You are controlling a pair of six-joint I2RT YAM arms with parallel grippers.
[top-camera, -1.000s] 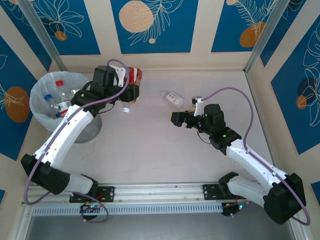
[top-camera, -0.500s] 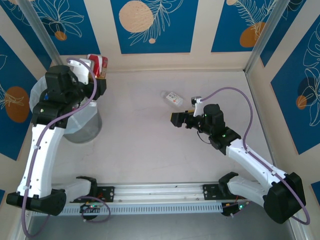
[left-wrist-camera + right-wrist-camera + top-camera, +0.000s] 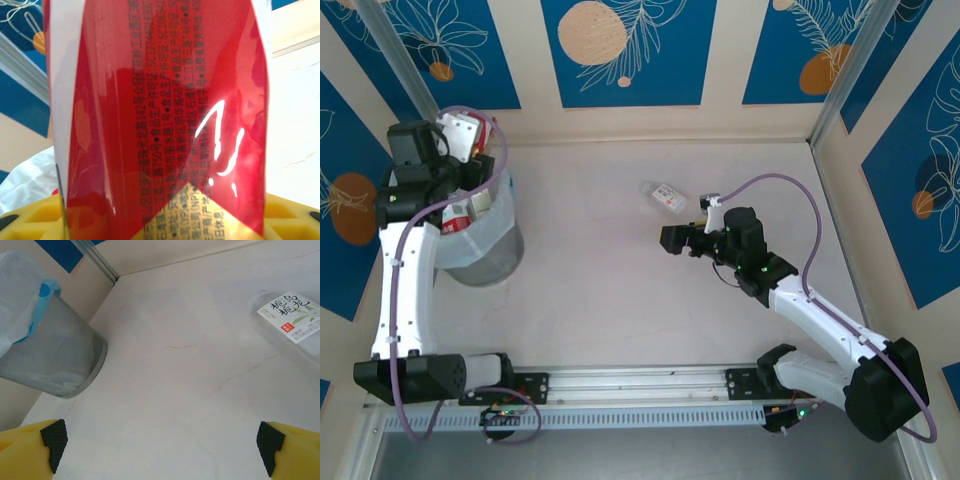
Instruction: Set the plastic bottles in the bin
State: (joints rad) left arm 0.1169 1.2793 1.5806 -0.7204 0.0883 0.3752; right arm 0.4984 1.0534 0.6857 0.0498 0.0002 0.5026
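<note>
My left gripper [image 3: 470,188] hangs over the mouth of the grey bin [image 3: 488,250], which has a white bag lining. It is shut on a red-labelled plastic bottle [image 3: 165,125], whose label presses close to the left wrist camera above the yellow fingers. From above, that bottle [image 3: 460,214] shows red and white over the bin's opening. A clear bottle with a white label [image 3: 668,196] lies on its side on the table. My right gripper [image 3: 667,238] hovers just in front of it, open, with nothing between its pads [image 3: 54,437]. The right wrist view has this bottle [image 3: 292,322] at the upper right and the bin [image 3: 55,365] far left.
The table [image 3: 620,290] is pale marble-patterned, enclosed by walls with blue panels and metal posts. The bin stands in the far left corner against the wall. Other contents of the bin show beside my left arm.
My left arm has swung left from the back of the table to above the bin, carrying the red-labelled bottle. The right arm has barely moved.
</note>
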